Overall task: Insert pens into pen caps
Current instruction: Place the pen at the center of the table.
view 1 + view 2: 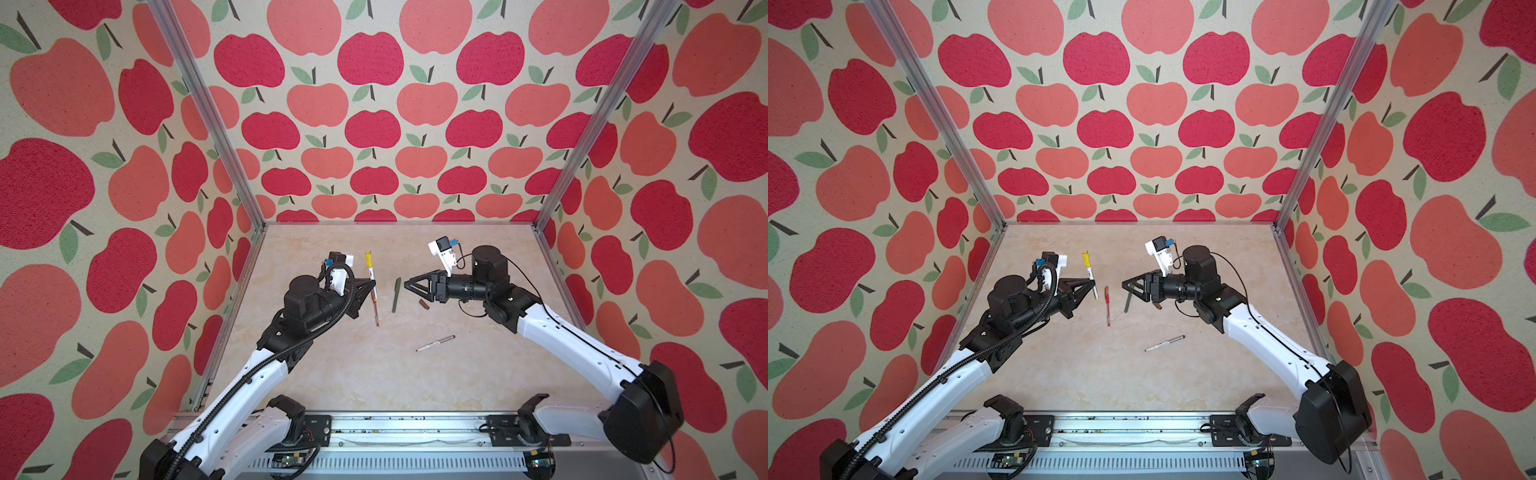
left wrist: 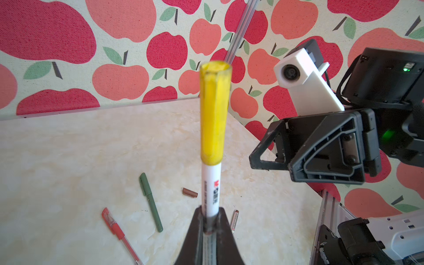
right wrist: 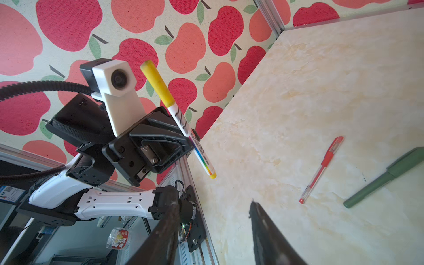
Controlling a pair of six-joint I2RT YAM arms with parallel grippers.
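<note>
Brown-tipped white pen nearest, uncapped, flat on desk, on the robot's side of right end effector; long axis slanted crosswise. Right end effector jaws apart, nothing between them; maroon-brown cap on desk below it; dark green pen, capped, just off its tips, axis running near-to-far. Left end effector clamped on barrel of yellow-tipped pen; yellow cap on it, cap end pointing up. Red pen, capped, flat between both end effectors, cap end far.
</note>
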